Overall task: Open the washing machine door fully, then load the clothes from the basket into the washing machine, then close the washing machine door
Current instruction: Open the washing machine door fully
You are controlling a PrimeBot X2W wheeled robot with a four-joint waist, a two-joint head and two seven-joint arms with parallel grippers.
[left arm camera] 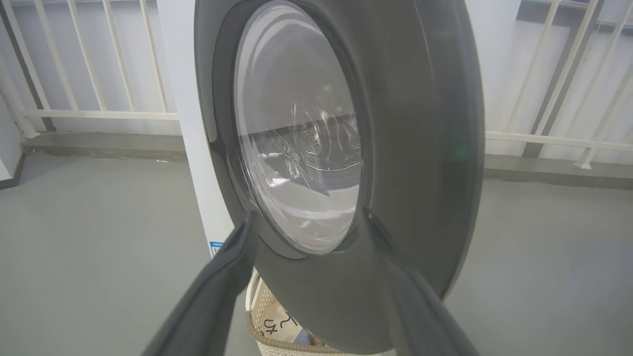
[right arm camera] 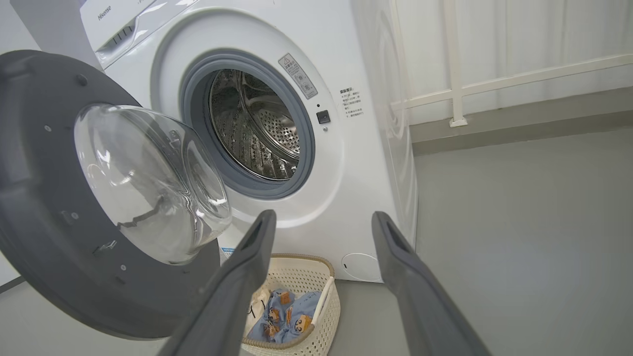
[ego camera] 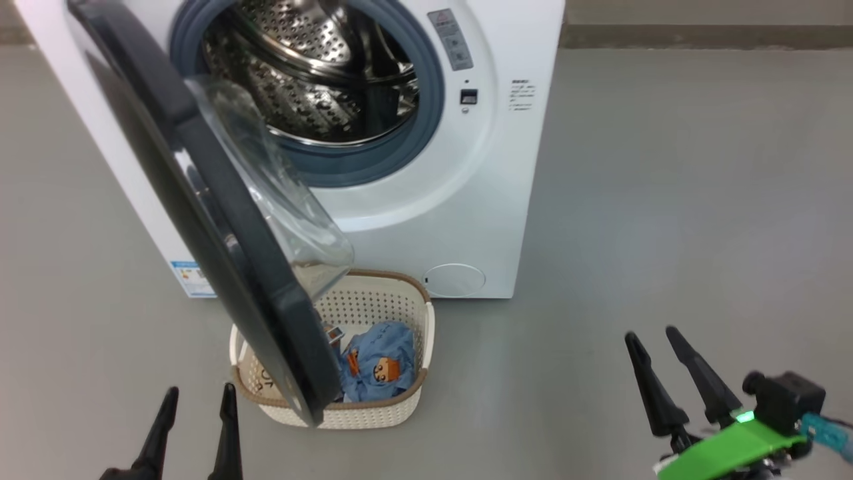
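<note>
Both our left gripper (ego camera: 202,390) and right gripper (ego camera: 650,333) gape empty, and the half-open washing machine door (ego camera: 220,220), overhanging the basket (ego camera: 373,417), stands edge-on just ahead of the left.

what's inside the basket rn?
The basket holds light-blue clothes with orange-brown faces and a cream piece with black marks. The open washing machine door covers part of its left side, so some of what lies there is hidden.

Long tapered black fingers (ego camera: 654,390); the right gripper (ego camera: 650,333) carries a green bracket (ego camera: 733,448), black block (ego camera: 786,400), teal cable (ego camera: 826,430).
</note>
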